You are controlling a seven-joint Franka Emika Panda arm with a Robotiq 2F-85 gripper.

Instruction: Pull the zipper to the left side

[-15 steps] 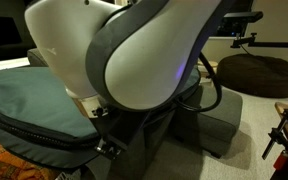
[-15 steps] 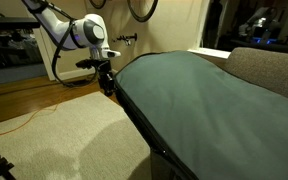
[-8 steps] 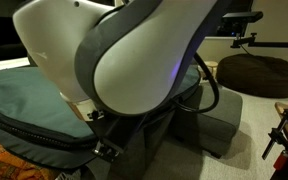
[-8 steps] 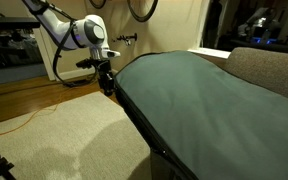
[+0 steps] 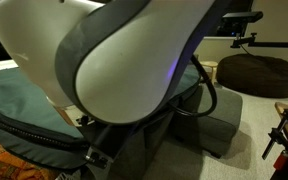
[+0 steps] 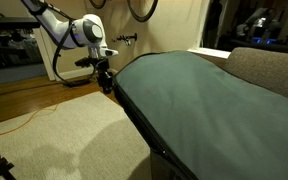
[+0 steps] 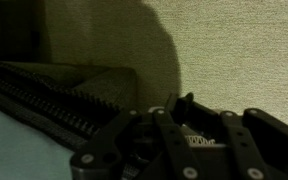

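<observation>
**Item: fingers (image 7: 188, 108).** We are seeing only dark linkages at the bottom of the wrist view. We cannot tell whether they are apart, together or pinching a pull tab. We are placing the gripper (image 6: 106, 80) at the far corner of the sofa (image 6: 269, 65), against the end of the green cover (image 6: 184, 100).

**Item: zipper (image 7: 59, 102).** We are reading it as a dark toothed band along the cover's edge, just beside the fingers. The slider itself is not distinguishable.
- In the wrist view, its long axis is running from the upper left edge down toward the fingers at bottom centre.
- In an exterior view, it is following the cover's edge from the far corner toward the near edge of the sofa, above the rug (image 6: 64, 130).

**Handling, as we are judging it.** We are advising a pull strictly in line with the teeth, low and close to the fabric. It should not lift or twist across the band, and should be slow enough that the cover is not bunching ahead of the slider.

**Item: arm (image 5: 124, 60).** It is filling an exterior view and hiding the contact there.
</observation>
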